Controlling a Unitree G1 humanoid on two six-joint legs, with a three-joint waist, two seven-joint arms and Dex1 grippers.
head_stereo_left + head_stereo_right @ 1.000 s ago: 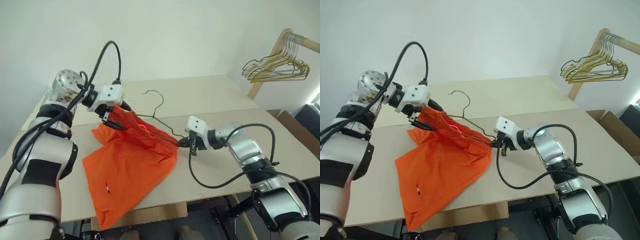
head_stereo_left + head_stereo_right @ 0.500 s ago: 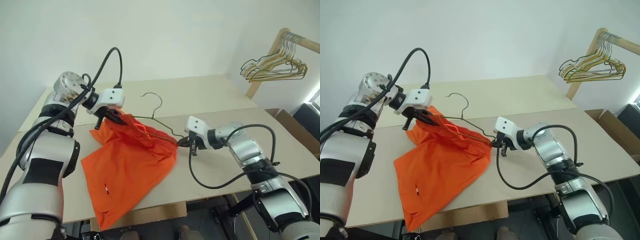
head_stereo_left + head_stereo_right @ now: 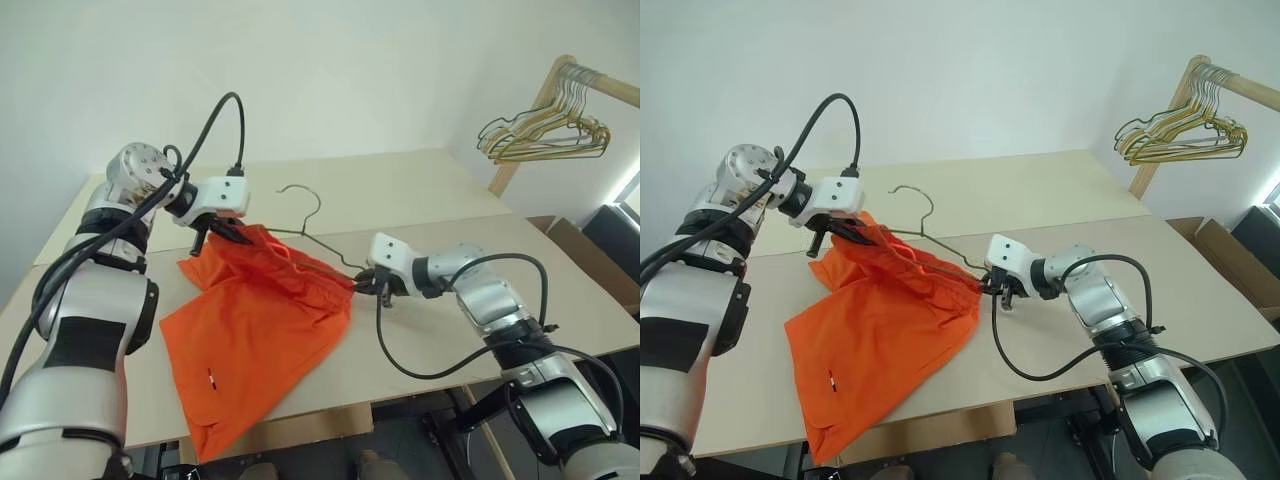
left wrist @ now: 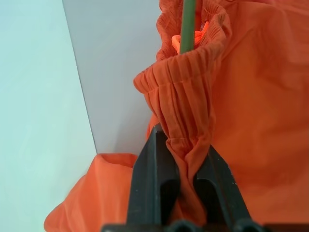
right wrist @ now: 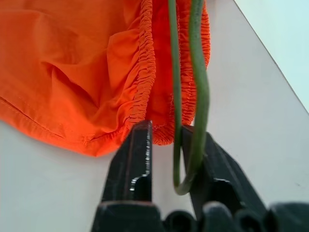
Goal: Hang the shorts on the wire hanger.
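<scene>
While left pincer (image 4: 182,164) pinches shorts (image 3: 262,320) waistband, right pincer (image 5: 169,159) gapes around wire hanger (image 5: 195,82).

Bright, even, soft-shadowed light

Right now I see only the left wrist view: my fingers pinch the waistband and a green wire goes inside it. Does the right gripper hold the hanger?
Observer: No. The right gripper is open. The hanger has its end bend between the parted fingers, against one of them, just past the edge of the shorts.
Operator: Is the hook free?
Observer: Yes. The hook sticks up clear of the fabric, between the two arms, above the table.
Operator: And the rest of the fabric?
Observer: It lies on the table, with one leg over the near edge.
</scene>
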